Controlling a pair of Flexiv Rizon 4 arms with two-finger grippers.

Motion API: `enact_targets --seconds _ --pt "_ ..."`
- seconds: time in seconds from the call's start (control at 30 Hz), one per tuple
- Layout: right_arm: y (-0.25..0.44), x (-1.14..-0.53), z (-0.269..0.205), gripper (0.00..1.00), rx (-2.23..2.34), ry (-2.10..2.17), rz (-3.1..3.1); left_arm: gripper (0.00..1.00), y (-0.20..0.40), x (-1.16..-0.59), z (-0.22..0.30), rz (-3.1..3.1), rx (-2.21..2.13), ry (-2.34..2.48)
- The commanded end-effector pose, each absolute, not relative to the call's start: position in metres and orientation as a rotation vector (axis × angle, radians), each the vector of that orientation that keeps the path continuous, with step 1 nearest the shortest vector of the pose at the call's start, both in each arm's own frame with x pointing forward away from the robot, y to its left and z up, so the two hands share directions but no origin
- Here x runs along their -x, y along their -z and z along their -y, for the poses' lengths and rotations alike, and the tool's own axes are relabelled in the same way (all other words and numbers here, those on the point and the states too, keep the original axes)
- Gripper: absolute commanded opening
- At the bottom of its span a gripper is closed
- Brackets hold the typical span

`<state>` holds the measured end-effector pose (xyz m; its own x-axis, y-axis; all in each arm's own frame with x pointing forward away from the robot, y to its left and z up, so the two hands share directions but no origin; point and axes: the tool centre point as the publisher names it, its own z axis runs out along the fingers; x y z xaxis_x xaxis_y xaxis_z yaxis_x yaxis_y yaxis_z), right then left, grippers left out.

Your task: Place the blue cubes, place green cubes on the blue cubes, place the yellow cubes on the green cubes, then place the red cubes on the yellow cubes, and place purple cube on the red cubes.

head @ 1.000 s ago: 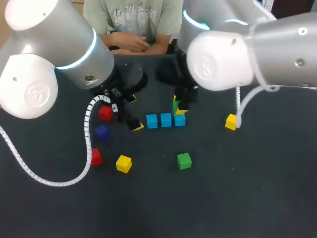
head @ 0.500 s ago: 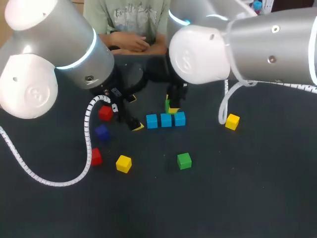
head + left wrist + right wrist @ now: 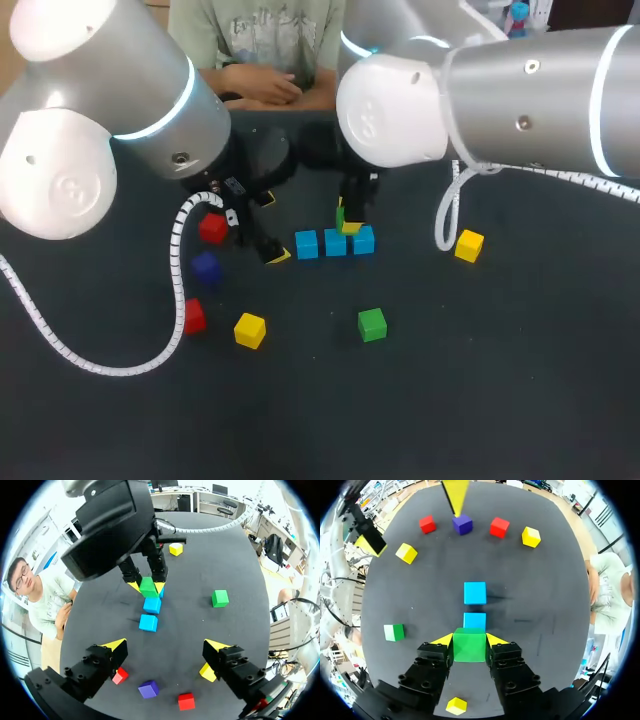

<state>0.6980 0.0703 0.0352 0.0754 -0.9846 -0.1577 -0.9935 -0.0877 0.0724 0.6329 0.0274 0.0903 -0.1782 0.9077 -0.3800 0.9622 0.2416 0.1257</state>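
Carried the green cube (image 3: 341, 213) a little leftward over the blue row (image 3: 335, 242) since a second before, from above the row's right end toward its middle by the head view, and swung the right arm (image 3: 400, 100) leftward with it. Left every loose cube unmoved. Kept the right gripper (image 3: 470, 639) clamped on the green cube, one finger on each side face. Found the left gripper (image 3: 165, 645) spread wide and grasping nothing, near the row's left end. Saw the loose green cube (image 3: 372, 324) well apart on the row's near side, with bare table (image 3: 450, 400) between. Saw the right yellow cube (image 3: 468, 245) apart off the row's right end. Noted the far red cube (image 3: 212, 228), purple cube (image 3: 205, 266), near red cube (image 3: 194, 316) and left yellow cube (image 3: 249, 330) past the row's left end. Found the row's long axis lying side to side in the head view and running straight ahead of the right fingers. Held the green cube square to that axis, hiding the nearest blue; could not tell contact.
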Motion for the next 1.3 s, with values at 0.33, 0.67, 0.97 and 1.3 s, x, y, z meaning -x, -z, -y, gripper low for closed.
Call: enact_targets --seconds 0.33,0.67,0.97,1.3 --pt "-0.0258 -0.7068 -0.0684 0.00 2.251 -0.266 -2.109 1.00 -0.0902 -0.6329 -0.0282 -2.144 -1.719 0.202" --pt "-0.0237 -0.7081 -0.0686 0.00 2.258 -0.257 -2.117 1.00 -0.0902 -0.6329 -0.0282 -2.144 -1.719 0.202" --pt "-0.0252 -0.7054 -0.0650 0.00 2.254 -0.243 -2.125 1.00 -0.0902 -0.6329 -0.0282 -2.144 -1.719 0.202" --pt "-0.0244 -0.7034 -0.0642 0.00 2.255 -0.245 -2.129 1.00 -0.0902 -0.6329 -0.0282 -2.144 -1.719 0.202"
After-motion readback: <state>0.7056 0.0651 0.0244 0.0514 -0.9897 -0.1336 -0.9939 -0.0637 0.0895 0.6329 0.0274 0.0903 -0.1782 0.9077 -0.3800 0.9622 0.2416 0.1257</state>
